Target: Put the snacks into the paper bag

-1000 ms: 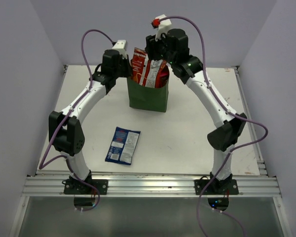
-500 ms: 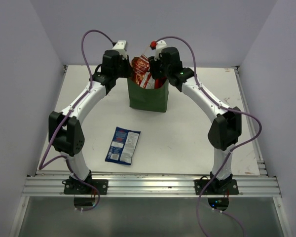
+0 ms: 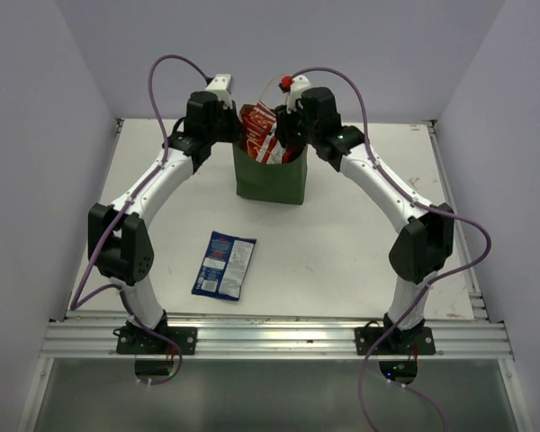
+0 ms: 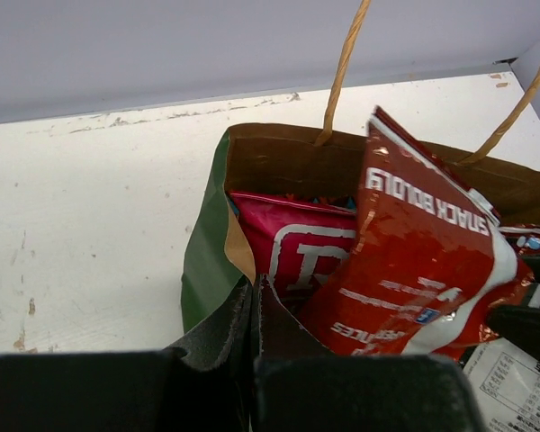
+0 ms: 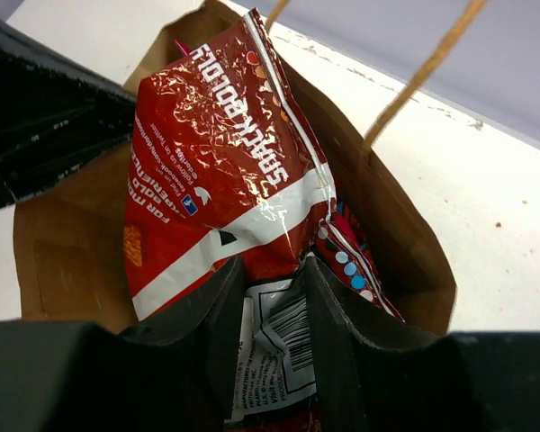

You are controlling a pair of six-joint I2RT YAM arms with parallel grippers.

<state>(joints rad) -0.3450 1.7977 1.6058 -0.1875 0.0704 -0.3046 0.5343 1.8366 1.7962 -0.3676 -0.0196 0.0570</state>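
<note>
The dark green paper bag (image 3: 270, 178) stands upright at the back of the table, with packets poking out of its mouth. My left gripper (image 4: 255, 292) is shut on the bag's left rim (image 4: 238, 252). Inside lie the pink packet (image 4: 306, 247) and the orange-red packet (image 5: 211, 171). My right gripper (image 5: 267, 270) hangs over the bag's mouth, its jaws closed on the white barcode panel of the red candy bag (image 5: 351, 261), which is down in the bag. The small blue packet (image 3: 224, 264) lies flat on the table in front.
Tan loop handles (image 4: 342, 72) rise above the bag's mouth, close to both wrists. The white table (image 3: 342, 243) ends at a metal rail (image 3: 279, 337) by the arm bases. Grey walls enclose the back and both sides.
My right gripper has come down from above the bag with the red candy bag, which now sits lower in the mouth. The left gripper has not moved.
</note>
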